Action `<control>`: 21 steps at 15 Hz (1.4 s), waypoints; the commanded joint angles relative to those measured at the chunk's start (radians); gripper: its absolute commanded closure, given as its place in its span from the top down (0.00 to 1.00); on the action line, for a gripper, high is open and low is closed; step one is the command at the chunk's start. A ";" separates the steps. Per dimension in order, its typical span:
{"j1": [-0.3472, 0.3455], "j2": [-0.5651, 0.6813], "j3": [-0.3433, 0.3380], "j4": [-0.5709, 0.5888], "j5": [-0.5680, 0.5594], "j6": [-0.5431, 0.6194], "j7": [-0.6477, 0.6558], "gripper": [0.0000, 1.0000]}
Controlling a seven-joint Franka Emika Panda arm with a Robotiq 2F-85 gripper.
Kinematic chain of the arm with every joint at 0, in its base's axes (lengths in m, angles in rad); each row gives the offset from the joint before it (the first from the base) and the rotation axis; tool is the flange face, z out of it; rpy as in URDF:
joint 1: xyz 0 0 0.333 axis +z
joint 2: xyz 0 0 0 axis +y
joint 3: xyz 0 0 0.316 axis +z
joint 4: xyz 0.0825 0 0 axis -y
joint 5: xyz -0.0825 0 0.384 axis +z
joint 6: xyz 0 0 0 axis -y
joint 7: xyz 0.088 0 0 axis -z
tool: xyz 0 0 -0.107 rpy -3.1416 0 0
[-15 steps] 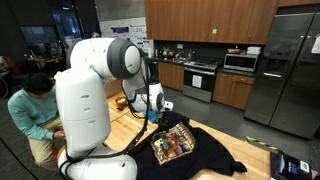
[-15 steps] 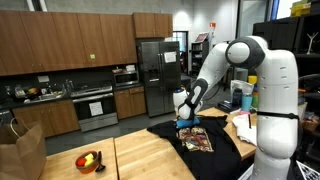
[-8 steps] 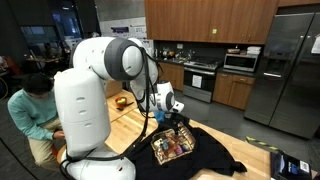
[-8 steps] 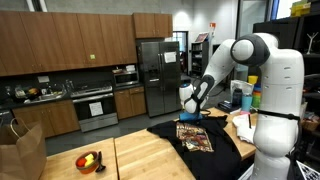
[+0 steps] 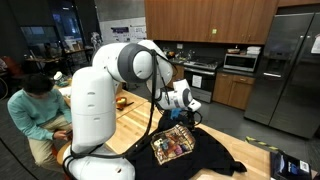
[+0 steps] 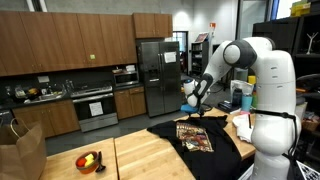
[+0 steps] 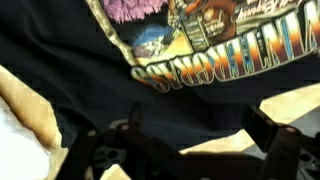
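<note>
A black T-shirt (image 5: pixel 205 155) with a colourful printed graphic (image 5: pixel 172 143) lies spread flat on the wooden table (image 5: pixel 130 125). In both exterior views my gripper (image 5: pixel 191 108) hangs in the air above the shirt's far edge, touching nothing. Seen from the opposite side, the gripper (image 6: pixel 190 102) is well above the shirt (image 6: pixel 218 152) and its print (image 6: pixel 194 136). In the wrist view the gripper (image 7: pixel 198 130) is open, with dark fingers (image 7: pixel 262 126) wide apart. Only the black cloth (image 7: pixel 150 100) and a bit of table show between them.
A person in a teal top (image 5: pixel 33 112) bends beside the robot base. A bowl of fruit (image 6: pixel 89 160) and a paper bag (image 6: pixel 20 150) sit at the table's far end. Bottles (image 6: pixel 243 97) stand near the arm. Kitchen cabinets and a fridge (image 6: pixel 152 75) stand behind.
The arm has risen and swung away from the print toward the shirt's far edge. The jaws opened a little wider and hold nothing.
</note>
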 commanded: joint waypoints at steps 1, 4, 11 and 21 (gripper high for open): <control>-0.008 0.110 -0.049 0.161 -0.029 -0.082 0.144 1.00; -0.025 0.205 -0.064 0.282 0.064 -0.161 0.195 1.00; -0.020 0.258 -0.067 0.335 0.137 -0.231 0.196 1.00; -0.072 0.256 -0.016 0.334 0.324 -0.249 0.135 1.00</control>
